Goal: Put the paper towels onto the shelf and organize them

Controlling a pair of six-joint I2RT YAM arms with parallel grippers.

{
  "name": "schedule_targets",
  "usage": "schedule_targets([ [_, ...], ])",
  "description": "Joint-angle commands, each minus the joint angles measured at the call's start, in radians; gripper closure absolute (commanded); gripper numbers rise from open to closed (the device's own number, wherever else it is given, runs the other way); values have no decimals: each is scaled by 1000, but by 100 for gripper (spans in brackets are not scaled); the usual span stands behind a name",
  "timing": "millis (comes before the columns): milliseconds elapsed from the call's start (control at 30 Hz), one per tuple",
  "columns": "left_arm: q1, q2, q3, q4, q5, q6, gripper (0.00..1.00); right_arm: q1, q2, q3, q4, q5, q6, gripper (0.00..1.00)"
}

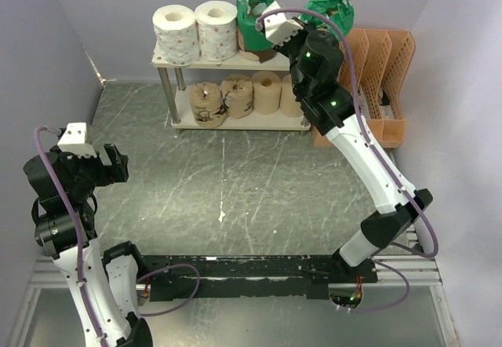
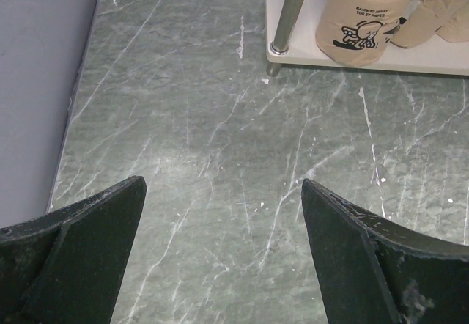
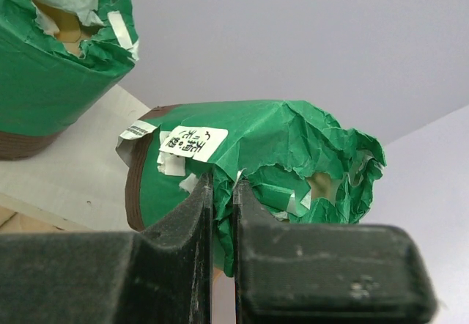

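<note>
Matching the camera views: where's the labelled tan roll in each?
Top external: labelled tan roll stands leftmost on the lower board of the shelf.
Left wrist: top right, on that lower board.
Right wrist: not in it.
Shared landmark: the shelf; the right wrist shows only its top board.

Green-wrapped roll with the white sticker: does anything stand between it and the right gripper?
Nothing visible does. The right gripper, shut, is right at the torn wrapper of the green-wrapped roll with the white sticker, tipped sideways over the shelf's top board. The second green-wrapped roll stands aside, clear of them.
</note>
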Motion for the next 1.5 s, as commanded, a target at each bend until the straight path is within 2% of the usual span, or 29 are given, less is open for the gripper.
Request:
schedule_targets([
  [0,12,-2,-3,26,-10,-4,2,-34,45,17,69,-90,1,100],
  [333,12,1,-3,25,-4,-2,2,-38,148,33,173,-98,-59,100],
  [367,13,0,-2,26,-5,-2,2,-38,151,26,187,-94,-55,94],
  [433,13,-4,-3,26,-1,-2,2,-38,151,13,210,-82,-56,70],
  [467,14,-7,-3,26,-1,-2,2,-38,150,9,218,-74,-57,55],
  [533,13,-6,-3,26,3,0,2,-38,145,-1,252,-48,-55,4],
  [567,12,-3,-3,26,6,1,2,-37,140,-7,266,-38,-52,1],
  [667,12,1,-3,25,6,2,2,-27,111,-37,344,9,-61,0],
  [733,12,2,-3,25,6,1,2,27,62,-97,461,63,-121,0],
  [767,12,1,-3,25,4,1,2,71,25,-151,564,93,-180,0],
  [867,13,2,-2,26,-2,-1,2,286,-84,-328,1022,239,-379,0],
  [933,13,3,-3,25,-11,-4,2,419,-120,-361,1098,450,-403,0],
  [967,12,3,-3,25,-15,-5,2,448,-136,-367,1040,569,-346,0],
  [1000,12,2,-3,26,-16,-6,2,460,-155,-389,901,685,-152,0],
  [1033,12,1,-3,26,-18,-6,2,460,-187,-411,614,735,122,0],
  [1067,12,1,-3,26,-21,-7,2,469,-219,-420,267,725,433,0],
  [1100,12,2,-2,27,-19,-6,1,476,-245,-433,0,690,737,0],
  [1167,13,8,-2,26,-24,-7,2,477,-282,-485,-292,652,1214,0],
  [1267,12,16,-3,26,-37,-10,2,480,-318,-543,-593,550,1727,0],
  [1300,12,17,-3,26,-39,-11,2,481,-328,-558,-684,531,1833,0],
  [1367,13,15,-3,26,-43,-12,2,483,-352,-607,-758,525,1954,0],
  [1467,13,13,-3,27,-53,-17,2,482,-401,-703,-798,551,2018,0],
])
